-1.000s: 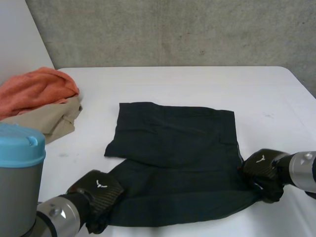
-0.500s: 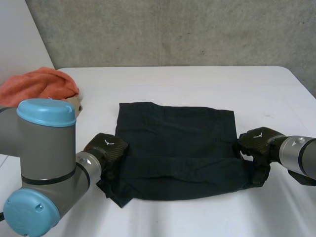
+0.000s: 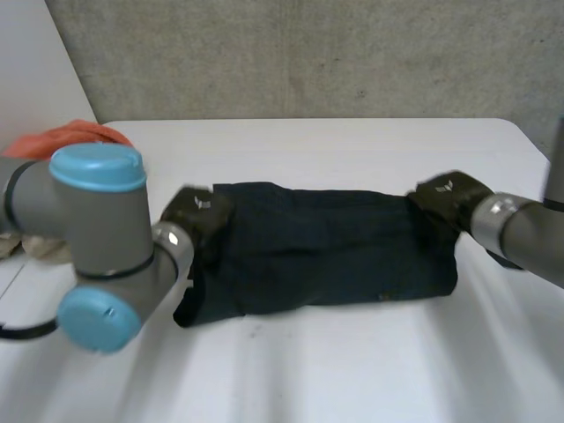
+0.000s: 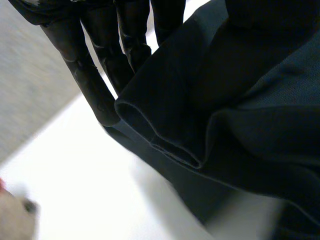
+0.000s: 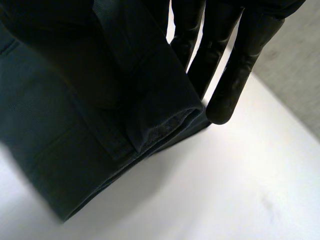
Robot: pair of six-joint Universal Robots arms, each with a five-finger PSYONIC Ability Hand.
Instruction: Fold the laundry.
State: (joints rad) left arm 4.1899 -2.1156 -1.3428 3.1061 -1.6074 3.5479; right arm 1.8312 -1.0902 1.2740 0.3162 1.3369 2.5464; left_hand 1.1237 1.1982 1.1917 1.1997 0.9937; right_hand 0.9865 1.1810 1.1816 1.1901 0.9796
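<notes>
Both ends of the black garment (image 3: 326,256), mid-frame, pinched by left hand (image 3: 198,214) and right hand (image 3: 445,199), probably to square the fold.

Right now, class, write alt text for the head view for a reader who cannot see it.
A dark garment, folded into a long band, lies across a white table, the left hand gripping one end and the right hand the other. An orange cloth sits behind the left arm.
</notes>
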